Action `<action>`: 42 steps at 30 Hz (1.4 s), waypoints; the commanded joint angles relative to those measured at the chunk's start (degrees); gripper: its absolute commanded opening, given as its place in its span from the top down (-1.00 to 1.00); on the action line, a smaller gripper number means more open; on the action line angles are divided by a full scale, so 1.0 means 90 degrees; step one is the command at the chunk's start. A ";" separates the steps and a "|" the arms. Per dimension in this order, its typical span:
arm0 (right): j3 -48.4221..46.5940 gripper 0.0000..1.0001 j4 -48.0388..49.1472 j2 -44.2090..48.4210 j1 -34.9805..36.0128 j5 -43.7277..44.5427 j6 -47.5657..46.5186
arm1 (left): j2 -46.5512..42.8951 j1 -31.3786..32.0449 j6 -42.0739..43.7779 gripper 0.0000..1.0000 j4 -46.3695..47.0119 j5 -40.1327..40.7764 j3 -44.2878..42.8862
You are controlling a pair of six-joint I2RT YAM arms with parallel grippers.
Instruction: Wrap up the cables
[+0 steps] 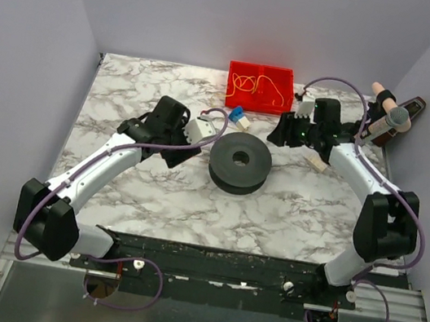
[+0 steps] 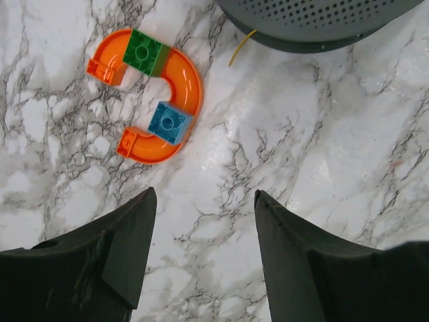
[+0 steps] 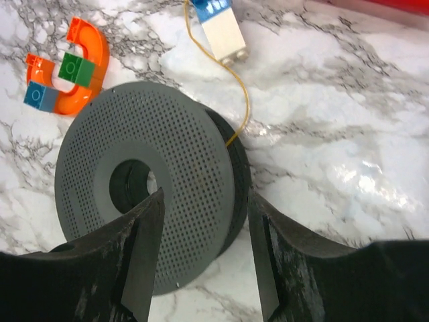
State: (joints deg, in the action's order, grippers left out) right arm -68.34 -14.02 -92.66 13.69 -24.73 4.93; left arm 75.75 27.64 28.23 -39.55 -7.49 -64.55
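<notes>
Yellow-orange cables (image 1: 258,86), thread-thin and loopy, lie tangled inside a red bin (image 1: 231,77) at the far side of the bench (image 1: 151,200). One loose strand (image 3: 246,100) sits outside it: it runs from a blue-and-white block (image 3: 220,23) in a curve across the marble to the edge of a dark grey perforated spool (image 3: 181,154) lying flat mid-bench. A short end of it shows beside the spool's rim in the left wrist view.

Just left of the spool lies an orange curved toy piece (image 2: 184,87) with a green brick (image 2: 146,50) and a blue brick (image 2: 169,122) pressed onto it.

From where I stand, the left pincer (image 2: 204,194) hangs over bare marble near that toy, jaws spread, nothing between them. The right pincer (image 3: 206,194) hovers above the spool, jaws likewise apart and empty.

White marble with grey veins covers the bench, and pale lilac walls (image 1: 223,14) close it in on three sides.
</notes>
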 commanded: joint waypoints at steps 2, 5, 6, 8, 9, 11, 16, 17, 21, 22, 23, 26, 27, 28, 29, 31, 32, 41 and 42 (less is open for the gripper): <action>-0.0911 -0.21 -0.0344 -0.0534 0.0664 -0.0309 -0.1568 | -0.0320 -0.0531 -0.0031 -0.37 0.0244 -0.0350 0.0190; -0.1245 -0.21 -0.1086 -0.0661 0.1153 -0.0211 -0.3297 | -0.0437 -0.0717 -0.0002 -0.39 0.0293 -0.0282 0.0385; -0.1264 -0.18 -0.1311 -0.0671 0.1241 -0.0259 -0.3775 | -0.0486 -0.0814 -0.0002 -0.39 0.0322 -0.0301 0.0463; -0.1313 -0.08 -0.1732 -0.0700 0.1330 -0.0551 -0.4393 | -0.0584 -0.0971 -0.0002 -0.40 0.0419 -0.0359 0.0600; -0.1391 -0.03 -0.1907 -0.0758 0.1349 -0.0688 -0.4579 | -0.0603 -0.1020 -0.0021 -0.41 0.0459 -0.0379 0.0649; -0.1624 0.20 -0.2229 -0.0963 0.1427 -0.0622 -0.4736 | -0.0594 -0.1098 -0.0060 -0.41 0.0508 -0.0428 0.0698; -0.2065 0.59 -0.2759 -0.1608 0.1906 0.0471 -0.5078 | -0.0506 -0.1157 -0.0129 -0.41 0.0508 -0.0535 0.0659; -0.2056 0.63 -0.2691 -0.1666 0.1974 0.0579 -0.5108 | -0.0506 -0.1157 -0.0129 -0.40 0.0508 -0.0545 0.0659; -0.1939 0.76 -0.2427 -0.1677 0.2140 0.0697 -0.5254 | -0.0526 -0.1186 -0.0129 -0.41 0.0488 -0.0565 0.0649; -0.1909 0.76 -0.2397 -0.1667 0.2189 0.0697 -0.5313 | -0.0535 -0.1196 -0.0138 -0.41 0.0498 -0.0565 0.0669; -0.1890 0.77 -0.2368 -0.1686 0.2267 0.0726 -0.5371 | -0.0545 -0.1206 -0.0138 -0.41 0.0508 -0.0584 0.0669; -0.1967 0.78 -0.2416 -0.1988 0.2482 0.1115 -0.5528 | -0.0535 -0.1225 -0.0148 -0.41 0.0547 -0.0613 0.0708; -0.2016 0.79 -0.2417 -0.2125 0.2540 0.1349 -0.5499 | -0.0535 -0.1235 -0.0158 -0.41 0.0547 -0.0614 0.0708; -0.2065 0.81 -0.2417 -0.2290 0.2589 0.1583 -0.5412 | -0.0535 -0.1245 -0.0158 -0.41 0.0547 -0.0604 0.0698; -0.2133 0.83 -0.2446 -0.2427 0.2619 0.1837 -0.5295 | -0.0545 -0.1264 -0.0158 -0.41 0.0537 -0.0594 0.0688; -0.2105 0.88 -0.2446 -0.2507 0.2619 0.2122 -0.5158 | -0.0574 -0.1284 -0.0148 -0.40 0.0489 -0.0584 0.0649; -0.1988 0.89 -0.2349 -0.2468 0.2619 0.2220 -0.5138 | -0.0603 -0.1293 -0.0158 -0.40 0.0479 -0.0594 0.0640; -0.1871 0.97 -0.1880 -0.2312 0.2609 0.2718 -0.3129 | -0.0613 -0.1342 -0.0158 -0.40 0.0478 -0.0653 0.0571; -0.1783 0.97 -0.1812 -0.2283 0.2590 0.3028 -0.2816 | -0.0633 -0.1342 -0.0139 -0.41 0.0469 -0.0643 0.0561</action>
State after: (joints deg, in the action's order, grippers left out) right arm -85.12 -32.77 -114.50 37.19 -4.82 -32.82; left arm 71.29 16.12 27.33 -35.88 -11.31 -58.63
